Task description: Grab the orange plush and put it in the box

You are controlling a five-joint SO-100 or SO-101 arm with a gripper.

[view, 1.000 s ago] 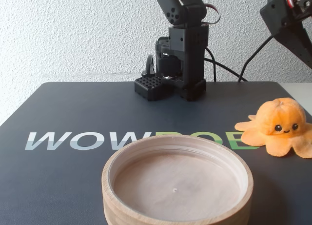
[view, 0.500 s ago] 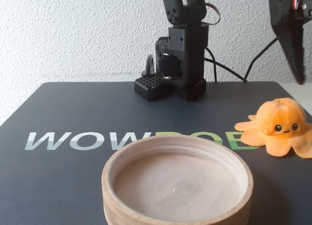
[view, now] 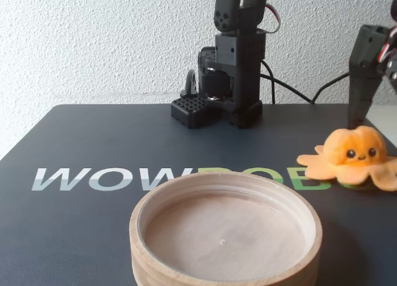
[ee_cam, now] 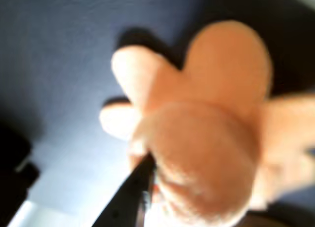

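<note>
The orange plush (view: 353, 154) is a small octopus with black eyes that sits on the dark mat at the right, facing the fixed camera. In the wrist view it (ee_cam: 206, 153) fills the frame, blurred and very close. My gripper (view: 372, 115) hangs just behind and above the plush with its jaws apart, not closed on it. One black finger (view: 356, 100) reaches down to the mat behind the plush, and a finger (ee_cam: 123, 202) also shows beside the plush's head. The box (view: 223, 177), a round light-wood tray, stands empty at the front centre.
The arm's black base (view: 232, 81) stands at the back of the mat, with cables running right along the white wall. The dark mat (view: 74, 143) carries "WOWROBO" lettering between base and tray. The mat's right edge lies just beyond the plush.
</note>
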